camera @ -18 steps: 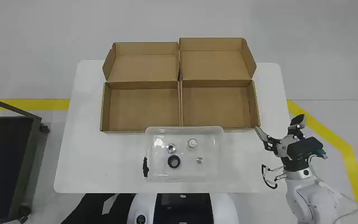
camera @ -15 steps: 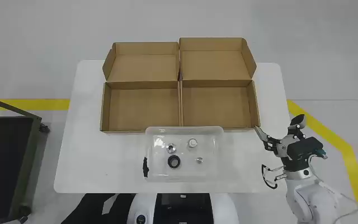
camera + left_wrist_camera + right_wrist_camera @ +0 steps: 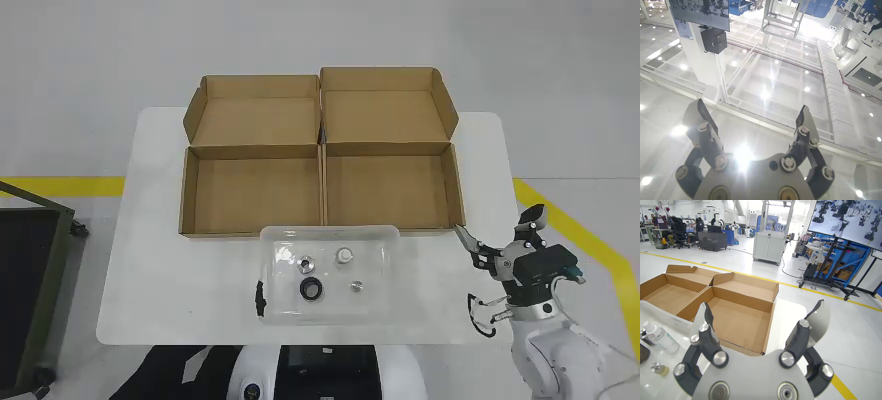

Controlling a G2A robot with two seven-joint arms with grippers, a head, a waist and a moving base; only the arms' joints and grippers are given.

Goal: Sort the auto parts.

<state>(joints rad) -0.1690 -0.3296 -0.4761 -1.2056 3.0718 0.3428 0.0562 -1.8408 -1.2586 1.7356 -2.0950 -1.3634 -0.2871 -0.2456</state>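
A clear plastic tray [image 3: 385,300] at the table's near edge holds several small parts: a silver nut-like part [image 3: 305,265], a white bottle [image 3: 344,256], a black ring [image 3: 312,290] and a small silver plug [image 3: 355,286]. Behind it stand two open cardboard boxes, left [image 3: 252,195] and right [image 3: 392,192], both with bare floors. My right gripper [image 3: 498,224] hangs open and empty off the table's near right corner. In its wrist view, my right gripper [image 3: 762,304] frames the right box [image 3: 742,317], with the bottle [image 3: 658,336] and plug [image 3: 659,368] to one side. My left gripper [image 3: 751,106] is open, empty, and faces a ceiling.
The white table [image 3: 150,250] has bare room on both sides of the boxes and the tray. Both box lids [image 3: 390,105] lie folded back toward the far edge. Yellow floor lines [image 3: 575,235] run past the table's right side.
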